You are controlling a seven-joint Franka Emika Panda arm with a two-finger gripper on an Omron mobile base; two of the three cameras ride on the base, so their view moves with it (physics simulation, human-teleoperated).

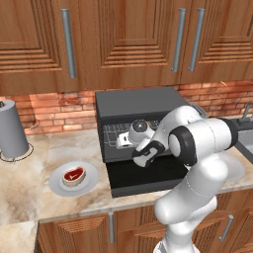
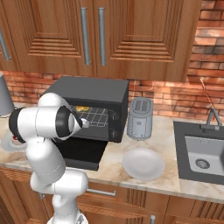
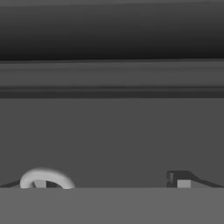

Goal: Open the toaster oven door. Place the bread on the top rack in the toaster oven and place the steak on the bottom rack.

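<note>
The white arm's elbow is looming closest to the lens, and beyond it the pincer (image 1: 123,142) is reaching into the mouth of the toaster oven (image 1: 136,101); whether its fingers are apart or together cannot be told, since the hand camera is staring at dark oven wall. The toaster oven door (image 1: 148,177) is lying flat, folded down over the counter (image 1: 29,192), so step one looks done. Something golden, probably the bread (image 2: 81,108), is sitting on the wire rack (image 2: 97,115) inside, though which shelf is hard to say. The steak (image 1: 74,175) is waiting on its plate (image 1: 57,185) just left of the door, near a grey paper towel roll; an empty plate (image 2: 143,163) and the silver toaster (image 2: 140,118) are standing to the right. The danger now, one judges: pulling out carelessly, the wrist could be snagging the rack and dragging the bread off, or the forearm could be pressing on that open door. Swinging left for the steak, it could be clipping the plate.
</note>
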